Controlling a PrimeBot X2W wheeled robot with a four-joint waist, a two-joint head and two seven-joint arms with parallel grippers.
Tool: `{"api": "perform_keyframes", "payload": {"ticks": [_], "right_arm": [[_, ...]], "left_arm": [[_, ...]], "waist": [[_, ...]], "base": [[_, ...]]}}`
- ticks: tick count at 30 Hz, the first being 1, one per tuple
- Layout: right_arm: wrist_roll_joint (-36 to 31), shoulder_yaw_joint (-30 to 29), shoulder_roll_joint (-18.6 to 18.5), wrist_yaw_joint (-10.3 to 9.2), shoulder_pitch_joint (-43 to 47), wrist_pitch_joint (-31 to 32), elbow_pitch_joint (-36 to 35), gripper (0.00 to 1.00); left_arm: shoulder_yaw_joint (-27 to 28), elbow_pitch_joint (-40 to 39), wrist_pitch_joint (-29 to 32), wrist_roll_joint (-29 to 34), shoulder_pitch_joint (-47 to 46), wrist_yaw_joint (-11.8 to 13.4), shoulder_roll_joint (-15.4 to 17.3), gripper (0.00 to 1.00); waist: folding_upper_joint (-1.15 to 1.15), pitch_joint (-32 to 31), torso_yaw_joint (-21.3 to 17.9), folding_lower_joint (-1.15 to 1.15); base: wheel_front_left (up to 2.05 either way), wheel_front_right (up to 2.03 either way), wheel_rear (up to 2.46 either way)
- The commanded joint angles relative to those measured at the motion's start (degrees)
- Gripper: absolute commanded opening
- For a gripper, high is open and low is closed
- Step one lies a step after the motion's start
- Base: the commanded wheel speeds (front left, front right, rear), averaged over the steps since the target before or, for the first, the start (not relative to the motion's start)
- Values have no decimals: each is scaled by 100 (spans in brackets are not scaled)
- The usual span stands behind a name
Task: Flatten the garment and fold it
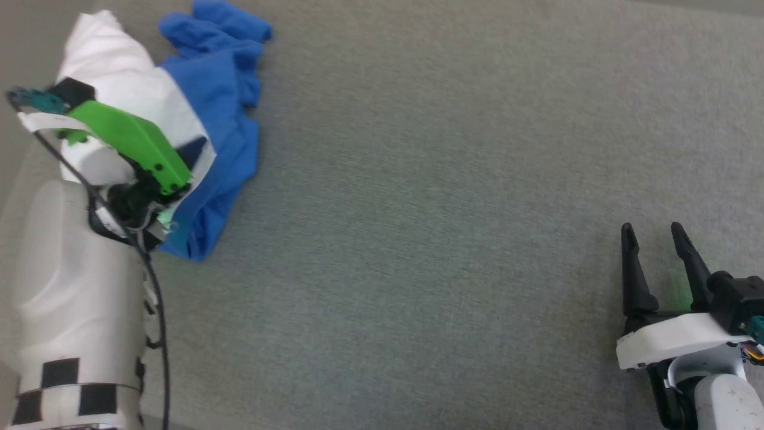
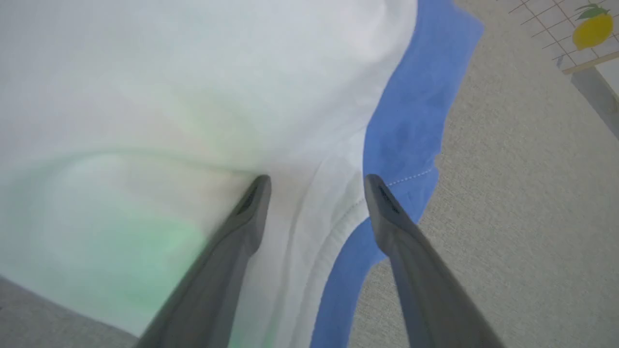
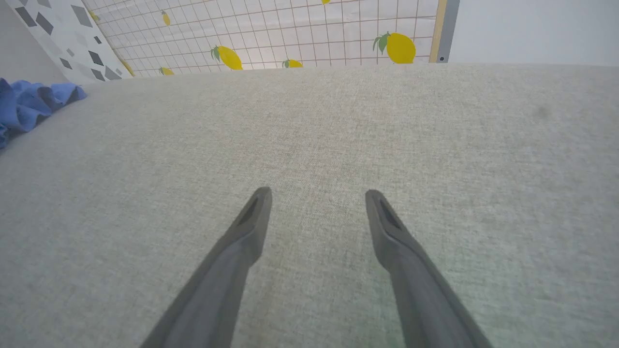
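Note:
The garment (image 1: pixel 221 119) lies crumpled at the far left of the grey surface, white body bunched beside blue sleeve folds. My left arm's green wrist mount (image 1: pixel 131 140) hangs over it. In the left wrist view my left gripper (image 2: pixel 316 181) is open right above the garment (image 2: pixel 193 96), one finger (image 2: pixel 251 208) over white cloth, the other finger (image 2: pixel 382 203) at the blue hem. My right gripper (image 1: pixel 650 230) stands open at the lower right, far from the cloth, with nothing between its fingers. The right wrist view shows that gripper (image 3: pixel 317 193) over bare surface and the garment (image 3: pixel 29 101) far to the left.
A grey fabric surface (image 1: pixel 447 209) spreads wide between the two arms. A tiled wall with lemon prints (image 3: pixel 290 34) rises behind its far edge. My pale left forearm (image 1: pixel 65 286) covers the lower left of the head view.

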Motion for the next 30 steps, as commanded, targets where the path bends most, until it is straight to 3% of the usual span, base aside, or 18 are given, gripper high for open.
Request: {"api": "perform_keyframes", "payload": {"ticks": [1,6,10,11,12,22,30], "right_arm": [[-13,-19,-4,-9,-83,-11,-45,100],[-10,-47,-4,-9,-91,-4,-99,100],[-24,-76,-4,-9,-127,17,-119,100],[-30,-72,-4,-9,-132,22,-119,100],[-35,-81,-4,-9,-123,29,-123,100],[-187,-3,-4,-9,-272,108,-52,100],[-43,94,-4,-9,-287,2,238,100]], "left_arm": [[-38,33,166,-107,70,93,-92,100],[-238,42,635,-113,389,272,-284,100],[-261,20,548,-145,606,296,-413,100],[-260,-1,441,-130,631,276,-419,58],[-276,-30,288,-95,649,219,-414,0],[528,-706,-1462,-608,108,-221,-489,0],[668,-1390,-2224,-355,-783,-517,93,0]], "waist": [[0,347,-309,-1],[0,438,-317,-1],[0,475,-276,-1],[0,470,-264,-1],[0,454,-226,-1],[0,242,7,-1],[0,-184,-74,-1]], "base": [[0,0,0],[0,0,0],[0,0,0],[0,0,0],[0,0,0],[0,0,0],[0,0,0]]}}
